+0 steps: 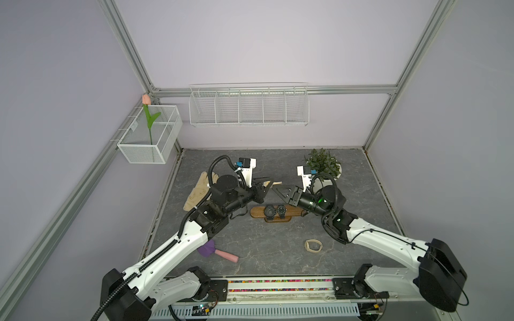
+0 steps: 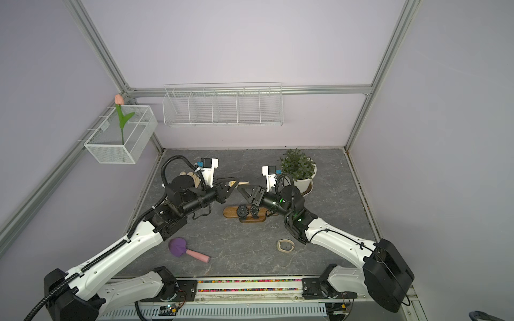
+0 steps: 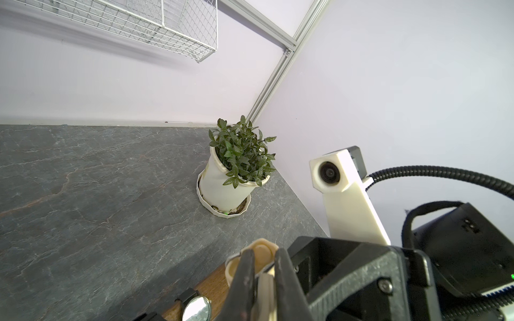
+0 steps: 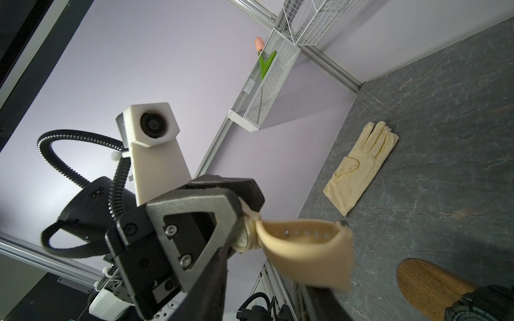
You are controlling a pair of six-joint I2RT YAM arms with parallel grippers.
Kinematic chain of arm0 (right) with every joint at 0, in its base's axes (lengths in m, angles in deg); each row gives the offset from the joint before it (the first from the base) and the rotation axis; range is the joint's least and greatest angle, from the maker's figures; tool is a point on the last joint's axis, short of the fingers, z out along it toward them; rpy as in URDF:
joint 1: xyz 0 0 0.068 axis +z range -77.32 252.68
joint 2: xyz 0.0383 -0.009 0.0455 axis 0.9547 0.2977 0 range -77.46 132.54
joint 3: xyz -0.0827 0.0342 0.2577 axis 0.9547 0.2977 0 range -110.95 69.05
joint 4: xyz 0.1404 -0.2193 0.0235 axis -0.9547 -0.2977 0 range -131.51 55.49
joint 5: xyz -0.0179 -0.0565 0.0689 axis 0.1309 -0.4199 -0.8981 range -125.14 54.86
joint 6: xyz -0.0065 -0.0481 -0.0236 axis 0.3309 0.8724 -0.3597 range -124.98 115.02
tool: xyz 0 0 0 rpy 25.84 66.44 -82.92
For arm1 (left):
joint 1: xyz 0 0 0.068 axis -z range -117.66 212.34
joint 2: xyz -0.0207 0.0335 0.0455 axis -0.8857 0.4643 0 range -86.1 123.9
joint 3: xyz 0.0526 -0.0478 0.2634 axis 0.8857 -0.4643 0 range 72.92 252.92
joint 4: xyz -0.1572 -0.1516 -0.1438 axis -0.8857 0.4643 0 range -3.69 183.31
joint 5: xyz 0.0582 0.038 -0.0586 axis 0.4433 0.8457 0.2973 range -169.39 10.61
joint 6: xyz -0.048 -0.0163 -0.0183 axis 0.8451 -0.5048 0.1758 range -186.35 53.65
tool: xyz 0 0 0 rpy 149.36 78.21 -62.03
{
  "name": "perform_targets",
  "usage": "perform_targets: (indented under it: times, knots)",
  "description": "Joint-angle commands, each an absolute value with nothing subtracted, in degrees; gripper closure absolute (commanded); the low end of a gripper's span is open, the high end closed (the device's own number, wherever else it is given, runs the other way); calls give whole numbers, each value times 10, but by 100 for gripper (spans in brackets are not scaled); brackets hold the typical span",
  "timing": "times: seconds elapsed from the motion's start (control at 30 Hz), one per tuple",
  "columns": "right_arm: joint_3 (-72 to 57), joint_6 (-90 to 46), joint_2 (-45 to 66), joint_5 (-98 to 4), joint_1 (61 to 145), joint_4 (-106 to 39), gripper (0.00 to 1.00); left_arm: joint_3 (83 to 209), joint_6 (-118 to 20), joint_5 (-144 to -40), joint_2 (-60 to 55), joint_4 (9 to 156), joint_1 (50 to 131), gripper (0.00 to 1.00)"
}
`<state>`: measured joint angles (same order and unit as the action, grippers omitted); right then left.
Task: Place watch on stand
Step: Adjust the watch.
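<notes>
Watch point(image 4: 306, 250) in left tool point(image 3: 265, 257), dial point(image 4: 243, 239) unreadable

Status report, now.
Left gripper shut on beige watch, not yet on stand. Right gripper open, close by. Two black watches already there; left end free.

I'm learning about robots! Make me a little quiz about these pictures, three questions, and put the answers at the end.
1. True or false: the stand has nothing on it.
2. How many black watches sit on the stand?
3. Fill the gap: the left gripper is shut on a beige ____.

Key
1. False.
2. Two.
3. watch
</notes>
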<state>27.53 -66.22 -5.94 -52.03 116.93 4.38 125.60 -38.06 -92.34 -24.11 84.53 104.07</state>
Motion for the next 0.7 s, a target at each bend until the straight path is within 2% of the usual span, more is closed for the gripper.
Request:
perform_targets:
  times: [0.0,0.1,0.37,0.57,0.67]
  knots:
    - [262,-663,-63,-500,1162,78,58,1254,-372,-940,-236,830,1041,100]
    - [255,-652,-69,-498,1160,64,65,1254,-371,-943,-233,829,1041,100]
    - [243,-631,-82,-483,1159,39,74,1254,-365,-948,-229,822,1041,100]
    - [242,-632,-79,-479,1158,35,93,1254,-363,-949,-229,821,1040,100]
    - [240,-629,-84,-482,1158,24,93,1253,-363,-949,-229,822,1041,100]
